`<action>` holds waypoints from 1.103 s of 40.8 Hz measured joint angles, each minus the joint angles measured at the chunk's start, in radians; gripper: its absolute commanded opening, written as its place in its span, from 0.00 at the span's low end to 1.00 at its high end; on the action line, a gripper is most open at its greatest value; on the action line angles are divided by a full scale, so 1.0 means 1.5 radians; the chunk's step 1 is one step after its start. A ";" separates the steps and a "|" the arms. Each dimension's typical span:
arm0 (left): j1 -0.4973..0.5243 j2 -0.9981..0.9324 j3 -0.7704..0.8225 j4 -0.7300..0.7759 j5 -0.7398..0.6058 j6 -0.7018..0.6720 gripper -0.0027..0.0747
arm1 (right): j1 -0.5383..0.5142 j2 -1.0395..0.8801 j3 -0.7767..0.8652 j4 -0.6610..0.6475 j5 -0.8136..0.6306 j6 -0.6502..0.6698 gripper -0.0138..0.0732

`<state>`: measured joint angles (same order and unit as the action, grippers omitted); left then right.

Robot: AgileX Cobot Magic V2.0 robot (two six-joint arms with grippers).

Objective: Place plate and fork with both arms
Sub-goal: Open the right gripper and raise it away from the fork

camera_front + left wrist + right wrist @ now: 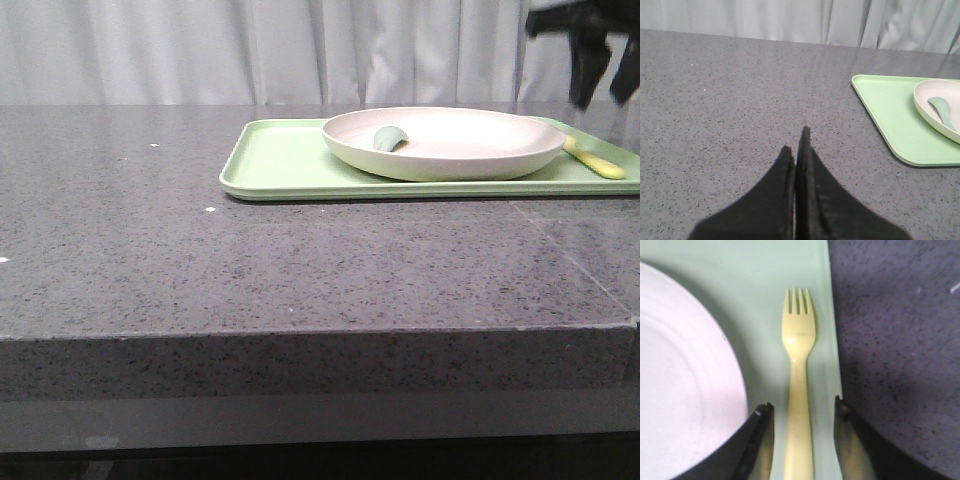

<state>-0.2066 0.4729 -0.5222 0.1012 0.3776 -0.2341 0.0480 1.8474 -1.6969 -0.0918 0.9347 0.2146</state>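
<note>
The cream plate (pixel 455 162) rests on a light green tray (pixel 280 160); it also shows in the left wrist view (pixel 923 107) and the right wrist view (pixel 685 390). The pale yellow fork (pixel 597 160) lies on the tray's right strip beside the plate, tines pointing away from the robot (pixel 798 340). My right gripper (pixel 608 85) is open and hangs above the fork; in its wrist view (pixel 802 407) the two fingers stand either side of the handle without touching it. My left gripper (pixel 796 142) is shut and empty over bare table left of the tray, out of the front view.
A pale grey-green spoon (pixel 388 138) lies inside the plate, also in the left wrist view (pixel 944 111). The tray (pixel 890 110) sits at the far right of the dark speckled table (pixel 300 270). A white curtain hangs behind. The tray's right edge (pixel 832 340) runs close to the fork.
</note>
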 measured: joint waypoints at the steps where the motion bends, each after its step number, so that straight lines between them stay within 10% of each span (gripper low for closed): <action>1: 0.000 0.000 0.000 0.000 0.000 0.000 0.01 | 0.000 -0.012 -0.007 0.000 0.008 0.000 0.46; 13: 0.000 0.000 0.000 0.000 0.000 0.000 0.01 | 0.000 -0.128 -0.023 0.011 0.065 0.000 0.07; 22: 0.000 0.000 0.000 0.000 0.000 0.000 0.01 | 0.021 -0.251 0.058 0.013 0.064 -0.018 0.08; 45: 0.000 0.000 0.000 0.000 0.000 0.000 0.01 | 0.098 -0.796 0.661 0.014 -0.228 -0.043 0.08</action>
<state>-0.2066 0.4729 -0.5222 0.1012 0.3776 -0.2341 0.1957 0.6530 -0.7057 -0.0703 0.5931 0.1506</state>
